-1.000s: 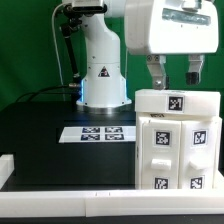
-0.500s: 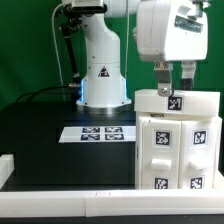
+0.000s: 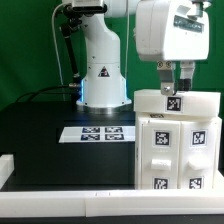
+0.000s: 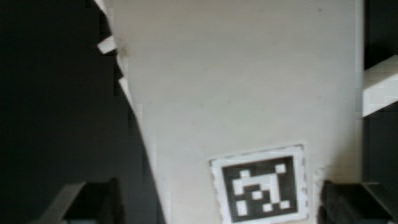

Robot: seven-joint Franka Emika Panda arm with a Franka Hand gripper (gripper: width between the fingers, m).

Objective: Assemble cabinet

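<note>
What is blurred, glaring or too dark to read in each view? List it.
Exterior view: fairly sharp; the cabinet is bright, nearly washed out at its edges, and the black table swallows detail. Wrist view: soft focus; the cabinet's white panel is evenly lit, its tag blurry but legible, and the surroundings are almost black.

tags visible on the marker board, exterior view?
4, in two rows of two on the marker board, which lies flat on the table at the exterior view's left of the cabinet. Its right end reaches the cabinet; more could be hidden there.
</note>
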